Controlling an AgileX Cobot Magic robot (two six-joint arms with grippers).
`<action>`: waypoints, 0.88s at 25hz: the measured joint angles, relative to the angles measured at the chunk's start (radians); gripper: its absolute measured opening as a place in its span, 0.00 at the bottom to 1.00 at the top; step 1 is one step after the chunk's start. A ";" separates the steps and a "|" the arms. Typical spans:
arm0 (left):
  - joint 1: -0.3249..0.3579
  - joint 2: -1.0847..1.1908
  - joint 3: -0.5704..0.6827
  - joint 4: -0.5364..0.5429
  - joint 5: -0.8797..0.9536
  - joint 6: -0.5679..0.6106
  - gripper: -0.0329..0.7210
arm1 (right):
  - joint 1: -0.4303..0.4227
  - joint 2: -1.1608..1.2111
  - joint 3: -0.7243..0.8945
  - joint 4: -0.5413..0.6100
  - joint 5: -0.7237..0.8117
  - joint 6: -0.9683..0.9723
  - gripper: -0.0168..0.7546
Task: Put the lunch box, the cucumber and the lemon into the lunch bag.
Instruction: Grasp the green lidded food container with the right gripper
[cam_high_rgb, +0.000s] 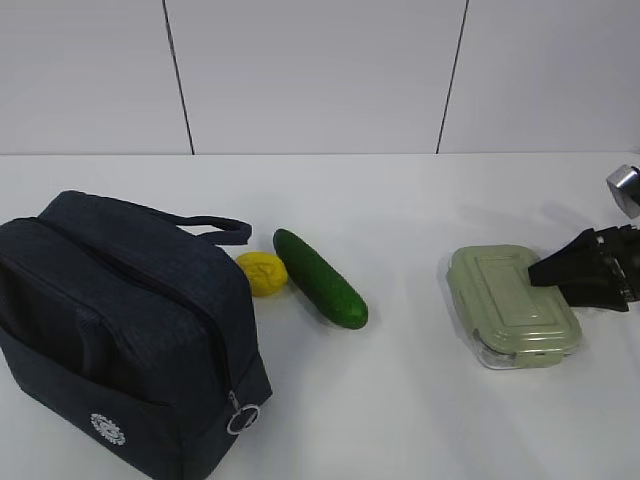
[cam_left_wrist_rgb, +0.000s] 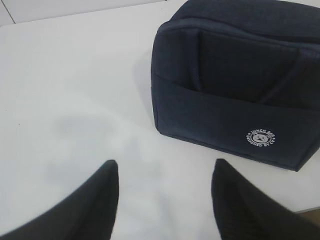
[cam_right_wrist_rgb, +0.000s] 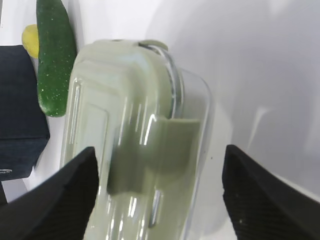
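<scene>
The navy lunch bag (cam_high_rgb: 120, 330) stands unzipped at the front left and also shows in the left wrist view (cam_left_wrist_rgb: 240, 80). The yellow lemon (cam_high_rgb: 262, 273) lies by its right side, touching the dark green cucumber (cam_high_rgb: 320, 278). The lunch box (cam_high_rgb: 512, 305) with its sage-green lid sits at the right. My right gripper (cam_high_rgb: 545, 270) is open at the box's right edge; in the right wrist view (cam_right_wrist_rgb: 160, 165) its jaws stand on either side of the box (cam_right_wrist_rgb: 135, 145), apart from it. My left gripper (cam_left_wrist_rgb: 165, 172) is open and empty over bare table, out of the exterior view.
A white table (cam_high_rgb: 400, 420) under everything, with a white panelled wall (cam_high_rgb: 320, 70) behind. The bag's zipper ring pull (cam_high_rgb: 243, 418) hangs at its front right corner and its strap handle (cam_high_rgb: 215, 226) lies towards the lemon.
</scene>
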 joint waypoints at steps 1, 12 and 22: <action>0.000 0.000 0.000 0.000 0.000 0.000 0.62 | 0.002 -0.001 0.000 -0.004 -0.001 0.004 0.78; 0.000 0.000 0.000 0.000 0.000 0.000 0.62 | 0.053 -0.001 0.000 -0.030 -0.003 0.016 0.78; 0.000 0.000 0.000 0.000 0.000 0.000 0.62 | 0.054 -0.001 -0.019 -0.033 -0.004 0.026 0.71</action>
